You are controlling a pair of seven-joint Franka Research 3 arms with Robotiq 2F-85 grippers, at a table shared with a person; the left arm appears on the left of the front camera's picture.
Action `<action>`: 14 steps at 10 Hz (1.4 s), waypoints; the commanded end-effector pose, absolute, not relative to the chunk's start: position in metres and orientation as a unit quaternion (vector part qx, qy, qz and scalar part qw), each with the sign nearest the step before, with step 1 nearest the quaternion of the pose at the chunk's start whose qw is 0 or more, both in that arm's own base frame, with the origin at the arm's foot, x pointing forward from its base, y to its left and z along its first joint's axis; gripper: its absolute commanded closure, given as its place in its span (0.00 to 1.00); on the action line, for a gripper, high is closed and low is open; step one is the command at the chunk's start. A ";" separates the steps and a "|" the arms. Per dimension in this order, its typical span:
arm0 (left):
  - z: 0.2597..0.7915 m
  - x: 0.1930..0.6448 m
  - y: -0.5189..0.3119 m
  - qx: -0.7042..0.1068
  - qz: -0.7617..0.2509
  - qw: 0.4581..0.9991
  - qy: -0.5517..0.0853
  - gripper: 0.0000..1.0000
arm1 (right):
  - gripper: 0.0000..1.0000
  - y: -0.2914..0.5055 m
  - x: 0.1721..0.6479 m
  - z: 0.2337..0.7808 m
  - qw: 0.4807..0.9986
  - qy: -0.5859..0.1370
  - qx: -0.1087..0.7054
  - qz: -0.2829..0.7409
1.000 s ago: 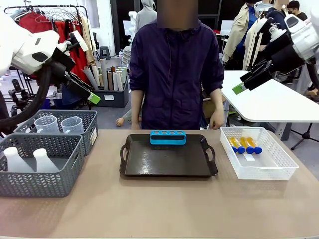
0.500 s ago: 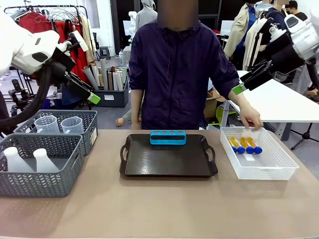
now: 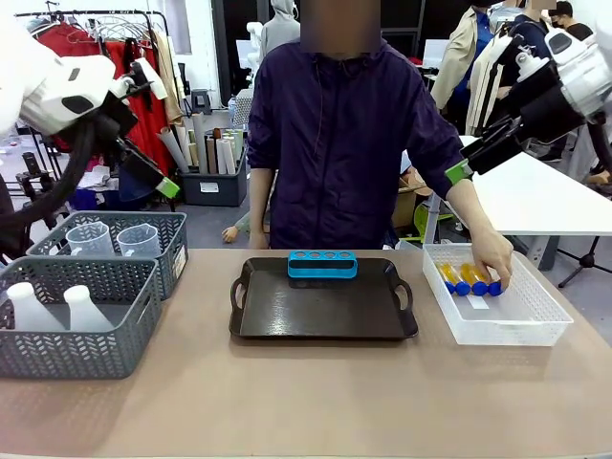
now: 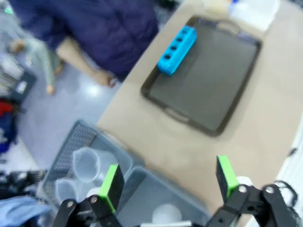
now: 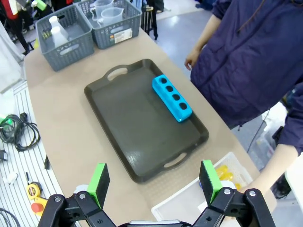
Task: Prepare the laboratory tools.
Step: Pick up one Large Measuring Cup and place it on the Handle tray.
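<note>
So the work looks to be at its very start: the dark tray [image 3: 325, 311] in the middle of the counter [image 3: 306, 402] carries nothing but a blue rack [image 3: 322, 263], its holes empty. The person's hand [image 3: 494, 260] is down in the white basket [image 3: 497, 330] at the lower right of the front view, on the amber tubes [image 3: 466, 275] with blue caps that lie there, seemingly about to pick one up. At the left, two measuring jugs [image 3: 93, 237] stand in the farther grey basket [image 3: 115, 216] and two flasks [image 3: 84, 308] in the nearer grey basket [image 3: 76, 359].

The robot's left hand [image 4: 169, 180] hangs high at the upper left, above those grey baskets, released, with nothing between its jaws. The right hand [image 5: 154, 178] hangs at the upper right, equally wide and empty, just over the person's forearm.

The tubes probably belong in the rack. For the robot, the likely next move is the left hand dropping over a jug or flask, closing on its rim or neck, lifting it clear of the basket wall and setting it on the tray, away from the person's arm
</note>
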State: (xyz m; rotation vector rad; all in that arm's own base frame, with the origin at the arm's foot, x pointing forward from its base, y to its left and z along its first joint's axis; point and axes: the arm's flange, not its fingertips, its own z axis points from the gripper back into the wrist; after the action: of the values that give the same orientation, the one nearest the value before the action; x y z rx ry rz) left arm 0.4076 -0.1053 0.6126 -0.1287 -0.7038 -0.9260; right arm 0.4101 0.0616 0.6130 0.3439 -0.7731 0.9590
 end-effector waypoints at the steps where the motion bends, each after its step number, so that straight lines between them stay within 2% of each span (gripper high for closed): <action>1: 0.637 0.421 -0.096 -0.033 -0.403 0.869 -0.286 0.00 | 0.00 0.061 0.411 0.613 0.797 -0.366 0.168 0.450; 5: 0.649 0.460 -0.032 0.054 -0.315 0.916 -0.244 0.00 | 0.00 0.061 0.411 0.613 0.797 -0.366 0.168 0.450; 7: 0.642 0.474 -0.007 0.073 -0.267 0.930 -0.241 0.00 | 0.00 0.061 0.411 0.613 0.797 -0.366 0.168 0.450; 9: 0.641 0.483 -0.003 0.042 -0.276 0.925 -0.257 0.00 | 0.00 0.061 0.411 0.613 0.797 -0.366 0.168 0.450; 10: 0.637 0.476 0.006 0.064 -0.276 0.928 -0.243 0.00 | 0.00 0.061 0.411 0.613 0.797 -0.366 0.168 0.450; 14: 0.637 0.476 0.006 0.064 -0.276 0.928 -0.243 0.00 | 0.00 0.061 0.411 0.613 0.797 -0.366 0.168 0.450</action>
State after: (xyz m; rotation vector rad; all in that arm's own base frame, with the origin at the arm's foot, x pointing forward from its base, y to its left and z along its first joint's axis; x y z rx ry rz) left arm 0.4787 0.0049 0.6375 0.1256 -0.5016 -0.5649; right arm 0.4100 0.0611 0.6128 0.3435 -0.7708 0.9581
